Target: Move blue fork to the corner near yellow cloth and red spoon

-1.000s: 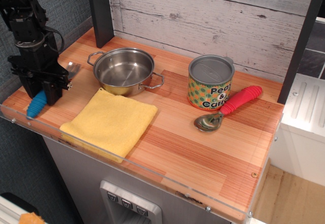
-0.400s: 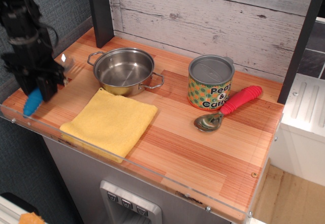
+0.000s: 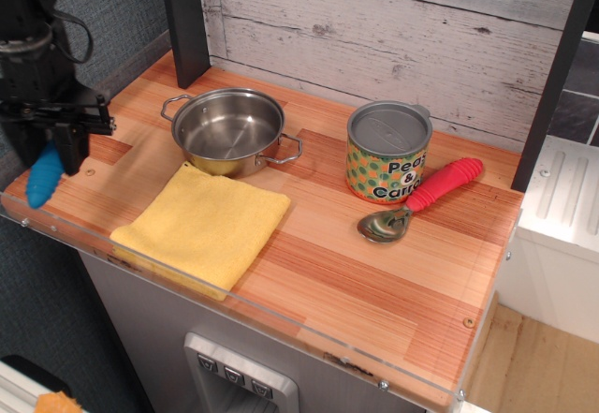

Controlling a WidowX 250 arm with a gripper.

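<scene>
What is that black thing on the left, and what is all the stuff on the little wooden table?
The black thing is a robot arm, and the gripper at its end pinches things between two fingers. The camera looks down at the table from above and in front. Right now the gripper holds the blue fork, lifted at the table's left edge; only its blue handle shows. On the table lie a yellow cloth, a shiny steel pot, a spotted can and a red spoon next to the can.

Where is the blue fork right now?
The blue fork is at the far left of the view, held up by the tool above the table's left edge, left of the yellow cloth.
</scene>
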